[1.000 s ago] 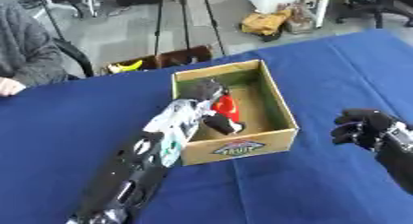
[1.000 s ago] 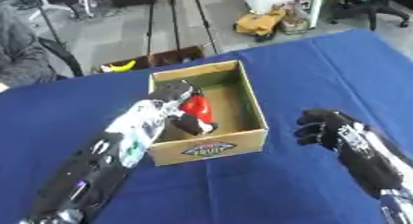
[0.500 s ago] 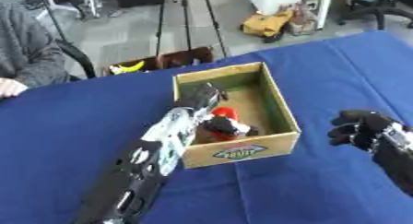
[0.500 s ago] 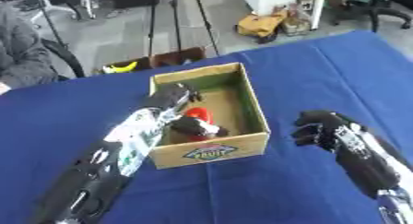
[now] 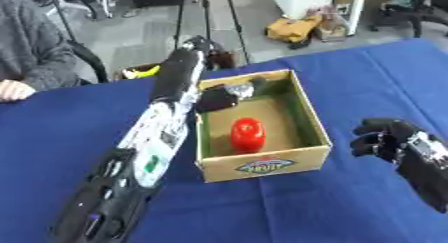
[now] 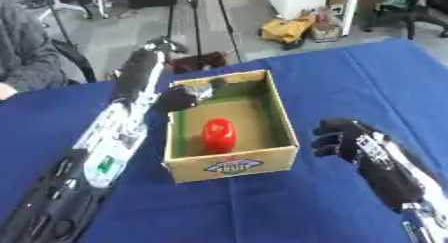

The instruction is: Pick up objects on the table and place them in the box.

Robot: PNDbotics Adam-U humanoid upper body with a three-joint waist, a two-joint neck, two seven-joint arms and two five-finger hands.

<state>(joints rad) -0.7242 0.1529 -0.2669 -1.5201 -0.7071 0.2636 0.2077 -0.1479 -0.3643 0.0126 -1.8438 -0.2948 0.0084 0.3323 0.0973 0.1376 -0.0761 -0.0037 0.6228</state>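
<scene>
1. Left hand (image 5: pixel 217 98): at the box's 10 o'clock corner, over the rim; whether its fingers are curled cannot be told.
2. Right hand (image 6: pixel 337 139): fingers curled, holding nothing, above the bench (image 5: pixel 367 77) at the box's 3 o'clock.
3. Box (image 5: pixel 263 167): open top, mid-bench.
4. Red object (image 5: pixel 247 134): on the box floor, centre.
5. Open blue bench surface lies around the box, widest at 6 o'clock.

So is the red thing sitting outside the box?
No, the red thing lies inside the box, on its floor.
</scene>
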